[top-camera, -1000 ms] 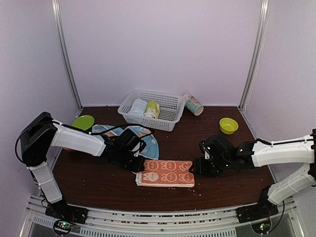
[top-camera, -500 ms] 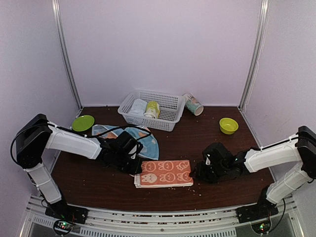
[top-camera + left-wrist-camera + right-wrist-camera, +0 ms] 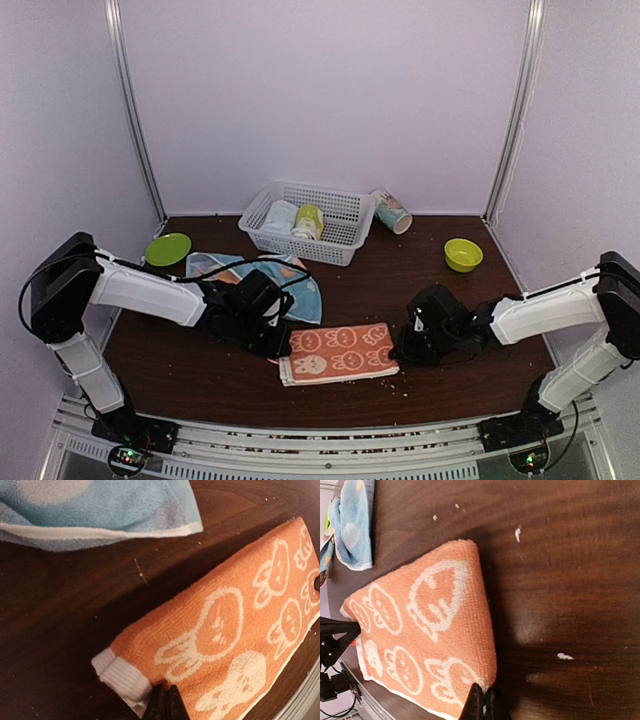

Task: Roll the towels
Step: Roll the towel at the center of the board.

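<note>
The peach-orange towel [image 3: 338, 352], printed with white cartoon rabbits, lies folded in a strip near the table's front. My left gripper [image 3: 283, 348] is shut on its left end, the fingertips pinching the near edge beside the white hem [image 3: 120, 677]. My right gripper [image 3: 398, 352] is shut on the right end, nipping the near corner of the orange towel [image 3: 430, 630]. The light blue towel [image 3: 300, 298] with spots lies crumpled behind the left arm, partly hidden by it. In the left wrist view the blue towel [image 3: 100, 510] sits apart from the orange towel [image 3: 225, 630].
A white basket [image 3: 345, 245] at the back holds a pale rolled towel [image 3: 281, 216] and a yellow-green rolled one [image 3: 309, 220]. A cup [image 3: 391, 211] lies on its side beside it. A yellow-green bowl [image 3: 463, 254] sits back right, a green plate [image 3: 168, 248] back left.
My right gripper has come down at the orange towel's right end and shut on its corner. The towel has shifted slightly and now lies a little skewed. The left gripper kept its grip.
</note>
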Robot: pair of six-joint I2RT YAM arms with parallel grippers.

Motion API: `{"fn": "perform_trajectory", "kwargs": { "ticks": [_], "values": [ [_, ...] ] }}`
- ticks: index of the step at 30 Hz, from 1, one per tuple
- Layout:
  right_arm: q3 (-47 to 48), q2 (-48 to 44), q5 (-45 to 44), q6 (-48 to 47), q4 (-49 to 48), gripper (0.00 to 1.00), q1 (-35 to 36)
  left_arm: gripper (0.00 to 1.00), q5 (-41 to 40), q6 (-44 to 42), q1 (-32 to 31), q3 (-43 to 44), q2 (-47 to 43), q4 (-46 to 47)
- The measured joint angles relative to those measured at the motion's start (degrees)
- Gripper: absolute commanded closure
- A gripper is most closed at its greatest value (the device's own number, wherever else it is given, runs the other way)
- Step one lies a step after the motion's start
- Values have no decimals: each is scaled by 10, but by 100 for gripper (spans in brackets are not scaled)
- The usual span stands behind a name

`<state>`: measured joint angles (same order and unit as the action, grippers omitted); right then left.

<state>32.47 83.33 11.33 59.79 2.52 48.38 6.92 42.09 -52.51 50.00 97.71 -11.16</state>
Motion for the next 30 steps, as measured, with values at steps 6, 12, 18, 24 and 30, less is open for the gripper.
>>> {"fn": "perform_trajectory", "kwargs": {
  "ticks": [6,12,18,24,30],
  "values": [
    [102,-37,-66,-125,160,100,-3,78,7,5,-12,0,-30,-12],
    [153,-37,-104,-200,255,100,-3,77,9,6,-12,16,-55,-37],
    [160,-28,-117,-220,282,100,9,78,21,-2,-12,81,-39,-39],
    [163,3,-119,-219,281,100,28,83,39,-5,-12,98,3,-34],
    [176,19,-128,-213,278,100,34,93,53,-6,-18,102,48,-34]
  ]
}}
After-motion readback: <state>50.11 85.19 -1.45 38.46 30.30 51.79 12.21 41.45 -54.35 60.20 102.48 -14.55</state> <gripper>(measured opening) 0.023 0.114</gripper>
